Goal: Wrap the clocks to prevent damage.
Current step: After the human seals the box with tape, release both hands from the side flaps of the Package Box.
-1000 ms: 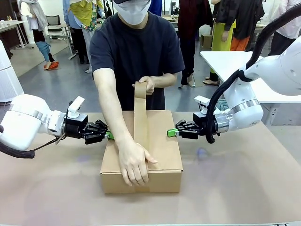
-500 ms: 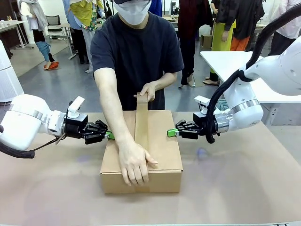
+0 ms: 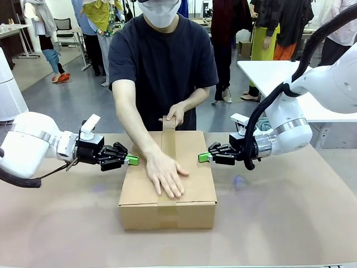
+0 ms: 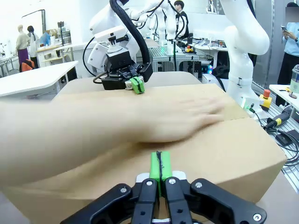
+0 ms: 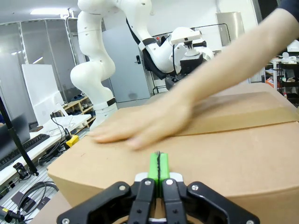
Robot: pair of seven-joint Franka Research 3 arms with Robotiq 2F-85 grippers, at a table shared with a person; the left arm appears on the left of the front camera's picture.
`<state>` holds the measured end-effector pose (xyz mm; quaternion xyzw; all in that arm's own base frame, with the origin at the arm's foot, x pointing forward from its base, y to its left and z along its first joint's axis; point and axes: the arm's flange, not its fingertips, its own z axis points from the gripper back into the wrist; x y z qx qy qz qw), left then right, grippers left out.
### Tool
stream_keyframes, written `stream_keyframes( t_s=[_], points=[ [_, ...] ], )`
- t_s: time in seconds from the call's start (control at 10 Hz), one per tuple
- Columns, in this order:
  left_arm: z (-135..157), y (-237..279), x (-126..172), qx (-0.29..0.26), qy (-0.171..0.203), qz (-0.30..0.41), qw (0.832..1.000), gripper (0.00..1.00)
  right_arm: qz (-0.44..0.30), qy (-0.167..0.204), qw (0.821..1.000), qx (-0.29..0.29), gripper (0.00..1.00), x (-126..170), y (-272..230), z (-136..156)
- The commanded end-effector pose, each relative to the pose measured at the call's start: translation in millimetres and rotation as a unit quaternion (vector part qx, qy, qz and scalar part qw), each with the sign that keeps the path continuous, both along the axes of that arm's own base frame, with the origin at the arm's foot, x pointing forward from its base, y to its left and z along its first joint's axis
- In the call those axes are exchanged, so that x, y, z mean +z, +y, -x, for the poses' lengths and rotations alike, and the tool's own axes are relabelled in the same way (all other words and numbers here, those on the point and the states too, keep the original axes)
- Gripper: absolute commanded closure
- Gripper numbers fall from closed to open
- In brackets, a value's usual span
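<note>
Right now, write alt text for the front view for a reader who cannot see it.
A person's hand presses brown tape flat along a closed cardboard box on the table. The shut left tool and right tool rest on opposite edges of the box's top.

A brown surface spreads bare toward its near edge and right corner. Behind its far right corner stands a white table. Past the far edge, people stand on a grey floor, beside a black chair. Small items lie blurred on a table at the far left.
</note>
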<state>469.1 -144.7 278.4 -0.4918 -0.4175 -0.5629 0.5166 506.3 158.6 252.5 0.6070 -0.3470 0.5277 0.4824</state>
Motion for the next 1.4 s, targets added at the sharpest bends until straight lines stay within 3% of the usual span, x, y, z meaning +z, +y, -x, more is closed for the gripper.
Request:
stream_keyframes(
  t_s=[0.0,1.3],
  points=[
    [1.6,-1.5,-3.2,0.006,0.002,-0.002,1.000,1.00,0.005,0.003,1.000,-0.005,0.99,-2.6,-1.3,0.2],
    [1.6,-1.5,-3.2,0.006,0.002,-0.002,1.000,1.00,0.005,0.003,1.000,-0.005,0.99,-2.6,-1.3,0.2]
  ],
)
